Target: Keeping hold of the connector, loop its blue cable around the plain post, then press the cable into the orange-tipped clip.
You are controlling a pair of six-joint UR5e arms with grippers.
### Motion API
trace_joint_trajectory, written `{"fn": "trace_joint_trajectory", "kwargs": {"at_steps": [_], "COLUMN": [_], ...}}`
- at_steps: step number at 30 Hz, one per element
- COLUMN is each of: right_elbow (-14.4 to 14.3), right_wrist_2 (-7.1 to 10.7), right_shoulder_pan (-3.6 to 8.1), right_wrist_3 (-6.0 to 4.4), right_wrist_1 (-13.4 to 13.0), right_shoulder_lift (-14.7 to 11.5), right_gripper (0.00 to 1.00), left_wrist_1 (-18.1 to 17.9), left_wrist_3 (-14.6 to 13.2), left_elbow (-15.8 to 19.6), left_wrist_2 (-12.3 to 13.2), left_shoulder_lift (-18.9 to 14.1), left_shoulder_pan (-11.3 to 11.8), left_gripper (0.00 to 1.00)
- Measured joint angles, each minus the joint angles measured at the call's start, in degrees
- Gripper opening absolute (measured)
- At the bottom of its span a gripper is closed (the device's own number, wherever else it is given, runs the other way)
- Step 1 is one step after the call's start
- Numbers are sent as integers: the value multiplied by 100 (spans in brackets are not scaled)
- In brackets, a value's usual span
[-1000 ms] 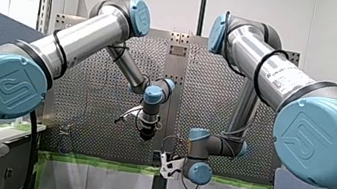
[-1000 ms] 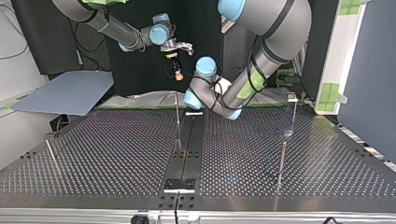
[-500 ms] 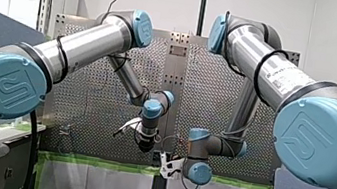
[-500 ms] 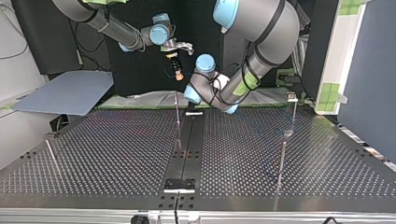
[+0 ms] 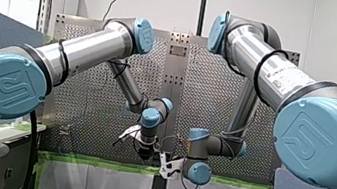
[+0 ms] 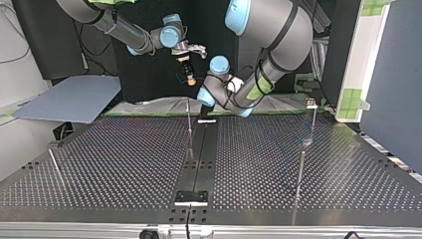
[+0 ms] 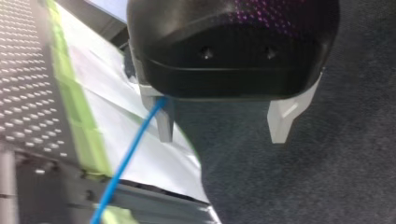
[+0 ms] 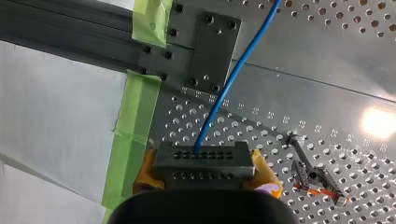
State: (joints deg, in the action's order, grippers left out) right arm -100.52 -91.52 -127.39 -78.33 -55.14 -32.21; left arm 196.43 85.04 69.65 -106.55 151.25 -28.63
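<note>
Loop not yet begun: connector in hand, cable unrouted.
My right gripper (image 8: 204, 173) is clamped on the connector (image 8: 203, 158) over the table's (image 8: 317, 56) taped edge, and the blue cable (image 8: 235, 79) trails free. My left gripper (image 7: 223, 126) is wide and empty, cable beside 1 finger. Next, I judge: swing the connector out to start the loop, keeping the cable taut.

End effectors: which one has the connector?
My right end effector: the grey connector sits clamped between its yellow pads, blue cable leading out. My left end effector is open, nothing between its fingers; the cable passes one.
</note>
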Motion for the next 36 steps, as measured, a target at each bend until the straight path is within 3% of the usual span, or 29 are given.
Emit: {"fn": "trace_joint_trajectory", "kwargs": {"at_steps": [8, 28, 36], "right_elbow": [-2, -4, -3], "right_wrist_2": [1, 0, -2], "right_shoulder_pan": [-16, -53, -54], "right_wrist_3": [5, 9, 9], "right_wrist_1": [23, 72, 72], "right_shoulder_lift": [-1, -1, -1], "right_gripper": [0, 0, 0], "left_wrist_1": [-186, -210, -206], "left_wrist_3": [55, 73, 25], "left_elbow": [18, 56, 40], "left_wrist_2": [4, 58, 38], "left_shoulder_lift": [410, 489, 724], "left_shoulder_pan": [-4, -17, -19], "left_gripper": [100, 100, 100]}}
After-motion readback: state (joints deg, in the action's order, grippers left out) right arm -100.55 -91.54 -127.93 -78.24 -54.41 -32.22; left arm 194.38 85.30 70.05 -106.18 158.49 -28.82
